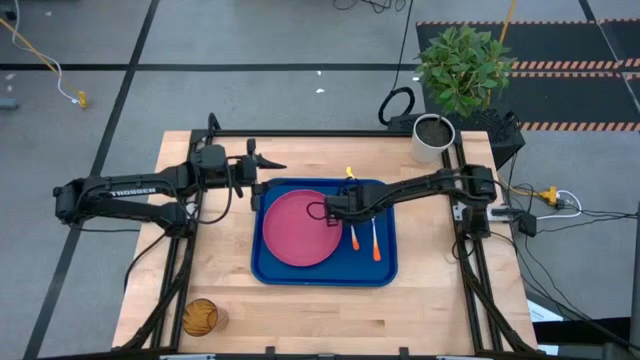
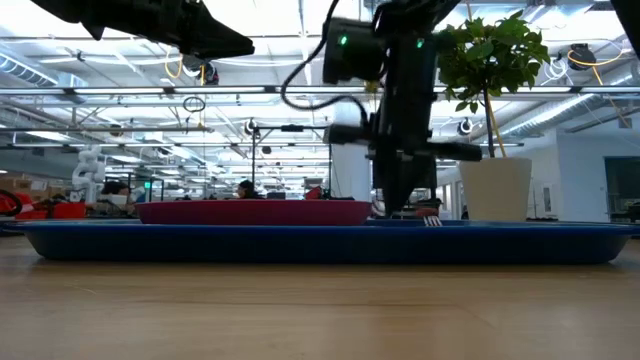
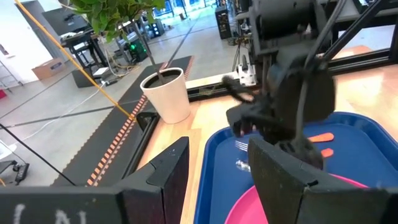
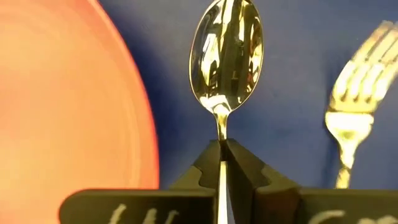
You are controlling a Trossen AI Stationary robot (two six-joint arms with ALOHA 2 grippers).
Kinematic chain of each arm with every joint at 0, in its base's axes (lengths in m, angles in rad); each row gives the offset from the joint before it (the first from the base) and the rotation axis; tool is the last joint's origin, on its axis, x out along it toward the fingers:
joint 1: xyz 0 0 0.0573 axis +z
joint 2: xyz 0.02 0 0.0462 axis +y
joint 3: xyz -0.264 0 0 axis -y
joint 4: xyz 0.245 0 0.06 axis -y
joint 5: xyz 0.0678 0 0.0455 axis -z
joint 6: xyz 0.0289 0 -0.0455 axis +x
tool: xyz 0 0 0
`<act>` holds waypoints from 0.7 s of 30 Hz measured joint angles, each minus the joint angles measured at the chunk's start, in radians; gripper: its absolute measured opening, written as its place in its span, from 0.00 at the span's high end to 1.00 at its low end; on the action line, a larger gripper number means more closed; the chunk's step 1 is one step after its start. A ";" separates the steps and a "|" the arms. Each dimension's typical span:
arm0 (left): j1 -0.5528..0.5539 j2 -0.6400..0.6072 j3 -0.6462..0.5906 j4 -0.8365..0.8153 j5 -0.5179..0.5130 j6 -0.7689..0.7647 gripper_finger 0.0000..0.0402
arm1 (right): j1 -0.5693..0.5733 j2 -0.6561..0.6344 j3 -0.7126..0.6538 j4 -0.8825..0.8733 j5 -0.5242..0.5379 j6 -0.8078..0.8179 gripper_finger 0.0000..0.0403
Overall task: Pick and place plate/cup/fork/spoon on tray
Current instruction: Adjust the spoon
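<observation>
— What could go wrong here?

— The right gripper (image 4: 222, 163) is pinched on the spoon (image 4: 226, 56) at its neck, low over the blue tray (image 1: 385, 268). If the fingers part while it hangs tilted, the spoon may bounce onto the fork (image 4: 360, 93) beside it or ride up against the plate (image 1: 298, 227).

— Which way does it point?

— Its long axis runs straight out from the fingers, bowl away from the gripper, roughly parallel to the fork.

— And the rest?

— The cup (image 1: 199, 317) sits off the tray near the table's front-left corner. The left gripper (image 1: 262, 160) waits, fingers apart, beyond the tray's edge.
</observation>
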 joint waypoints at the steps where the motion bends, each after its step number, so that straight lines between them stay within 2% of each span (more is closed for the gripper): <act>1: 0.000 0.000 0.000 0.000 0.000 0.000 0.58 | 0.008 -0.010 0.000 -0.004 0.001 0.020 1.00; 10: 0.000 0.000 0.000 -0.005 0.000 0.000 0.58 | 0.089 -0.024 0.001 -0.058 -0.004 0.185 1.00; 21: 0.000 -0.008 0.000 -0.003 0.004 0.000 0.58 | 0.096 -0.020 -0.067 -0.041 -0.005 0.212 1.00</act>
